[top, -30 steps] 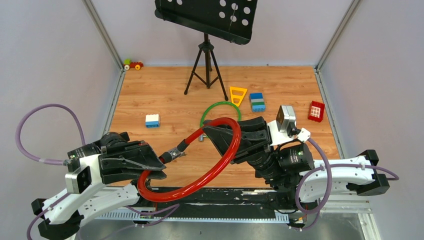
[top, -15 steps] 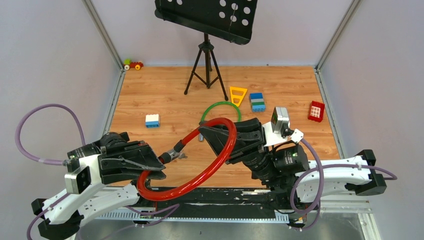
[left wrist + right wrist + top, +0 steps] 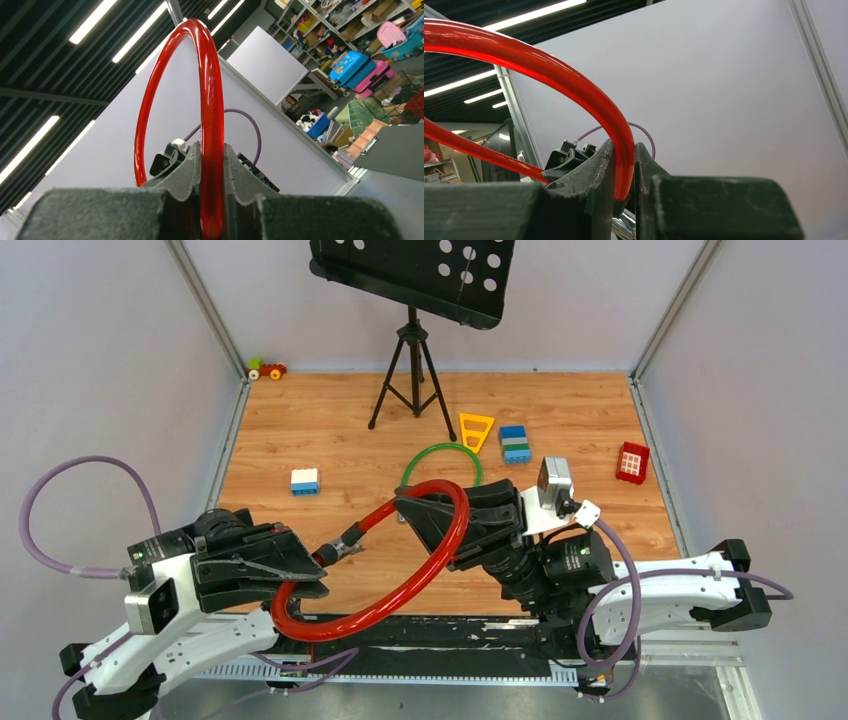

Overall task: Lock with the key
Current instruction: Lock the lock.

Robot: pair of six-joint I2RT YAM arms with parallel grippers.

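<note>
A light-brown wooden tabletop (image 3: 330,430) lies under a glossy red plastic-coated cable loop (image 3: 214,110), which hangs above it between both arms. The left gripper (image 3: 212,167) pinches the loop's near arc. The right gripper (image 3: 624,167) clamps its far arc. The tiny silvery-grey metal key is at the cable's lock, just right of the left fingertips.

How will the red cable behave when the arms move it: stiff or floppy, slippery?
Probably springy rather than limp: the red cable stands in a smooth arch above the left fingers without sagging. Its glossy skin may slide through the right fingers if pulled. The plug end, joined in the lock, would likely shift as the arms move.
</note>
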